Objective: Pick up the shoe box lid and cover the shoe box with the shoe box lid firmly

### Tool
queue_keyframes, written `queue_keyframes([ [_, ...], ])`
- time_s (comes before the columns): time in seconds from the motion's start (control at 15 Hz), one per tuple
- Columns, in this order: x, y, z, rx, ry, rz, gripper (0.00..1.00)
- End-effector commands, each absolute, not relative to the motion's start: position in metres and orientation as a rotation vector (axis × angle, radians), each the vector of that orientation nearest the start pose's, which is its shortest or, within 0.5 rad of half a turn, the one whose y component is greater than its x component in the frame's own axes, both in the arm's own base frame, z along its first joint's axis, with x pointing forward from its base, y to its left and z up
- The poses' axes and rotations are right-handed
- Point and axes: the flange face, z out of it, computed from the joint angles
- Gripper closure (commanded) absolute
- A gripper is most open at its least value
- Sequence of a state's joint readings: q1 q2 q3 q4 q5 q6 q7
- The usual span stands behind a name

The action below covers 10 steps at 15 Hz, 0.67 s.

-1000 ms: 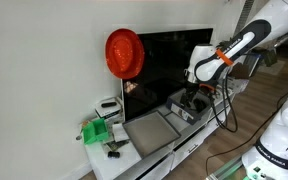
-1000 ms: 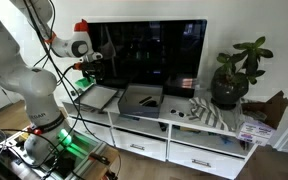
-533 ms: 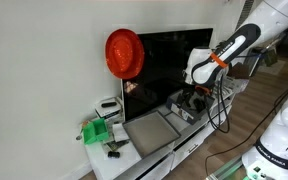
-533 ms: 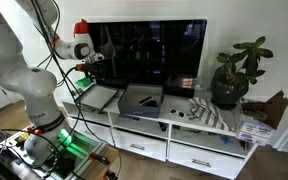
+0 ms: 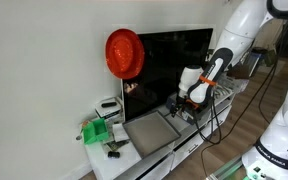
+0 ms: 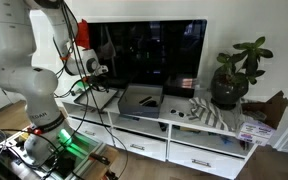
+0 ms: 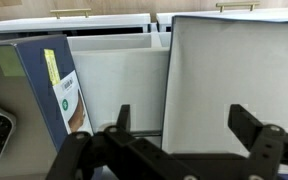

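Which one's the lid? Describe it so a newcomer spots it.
On the white cabinet below the black TV, look just under the pincer. The shoe box lid lies flat there: pale grey and low, unlike the darker, taller shoe box beside it.

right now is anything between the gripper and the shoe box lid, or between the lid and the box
Nothing visible does. The open gripper hangs above the shoe box lid, which lies flat with nothing on it. The shoe box sits right beside the lid with nothing between them.

Home living room, television [image 6: 149, 55], white media console [image 6: 199, 155], potted plant [image 6: 234, 70]
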<state>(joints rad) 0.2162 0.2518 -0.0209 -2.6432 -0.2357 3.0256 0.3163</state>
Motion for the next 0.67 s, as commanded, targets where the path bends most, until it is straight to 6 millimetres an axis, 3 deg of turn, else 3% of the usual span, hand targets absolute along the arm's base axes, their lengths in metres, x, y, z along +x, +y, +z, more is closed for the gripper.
queue_keyframes([
  [0.0, 0.438, 0.105, 0.138, -3.189, -0.081, -0.260, 0.00],
  [0.27, 0.439, 0.123, 0.105, -3.209, -0.025, -0.247, 0.00],
  [0.6, 0.443, 0.129, 0.085, -3.242, 0.059, -0.251, 0.00],
])
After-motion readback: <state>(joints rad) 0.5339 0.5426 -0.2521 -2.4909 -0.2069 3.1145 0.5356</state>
